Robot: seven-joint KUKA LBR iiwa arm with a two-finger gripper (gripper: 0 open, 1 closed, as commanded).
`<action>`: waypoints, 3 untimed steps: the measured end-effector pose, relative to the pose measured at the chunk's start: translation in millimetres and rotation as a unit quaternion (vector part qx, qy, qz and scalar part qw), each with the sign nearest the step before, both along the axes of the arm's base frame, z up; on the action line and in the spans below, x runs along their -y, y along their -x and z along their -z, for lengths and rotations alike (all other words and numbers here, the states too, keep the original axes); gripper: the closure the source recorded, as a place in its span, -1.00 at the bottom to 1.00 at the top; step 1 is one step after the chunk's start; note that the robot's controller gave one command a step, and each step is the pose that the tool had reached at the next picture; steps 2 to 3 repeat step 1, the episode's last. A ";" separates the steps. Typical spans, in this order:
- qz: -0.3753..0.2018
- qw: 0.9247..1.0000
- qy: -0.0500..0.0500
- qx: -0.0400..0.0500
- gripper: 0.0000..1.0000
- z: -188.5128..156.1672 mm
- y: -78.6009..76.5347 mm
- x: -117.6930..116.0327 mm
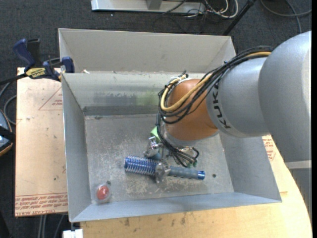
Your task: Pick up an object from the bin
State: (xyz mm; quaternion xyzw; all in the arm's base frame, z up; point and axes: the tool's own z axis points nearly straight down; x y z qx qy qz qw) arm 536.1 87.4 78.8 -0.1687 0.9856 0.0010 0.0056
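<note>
A blue hairbrush (148, 167) lies across the bin floor near the front, its bristled head to the left and its handle running right to a blue tip. My gripper (157, 152) hangs just above the brush where the head meets the handle, under the orange wrist cover. The brush shows between its fingers. A small red ball (102, 193) rests in the front left corner, well away from the gripper.
The arm and its orange cover hang over the right half of the bin and hide the floor beneath. The bin's sloped walls rise close on all sides.
</note>
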 end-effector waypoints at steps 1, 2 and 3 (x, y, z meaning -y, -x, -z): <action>0.000 1.000 0.001 -0.001 1.00 -92.0 -2.2 -1.0; 0.000 1.000 0.001 -0.001 1.00 -92.0 -2.2 -1.0; 0.000 1.000 0.001 -0.001 1.00 -92.0 -2.2 -1.0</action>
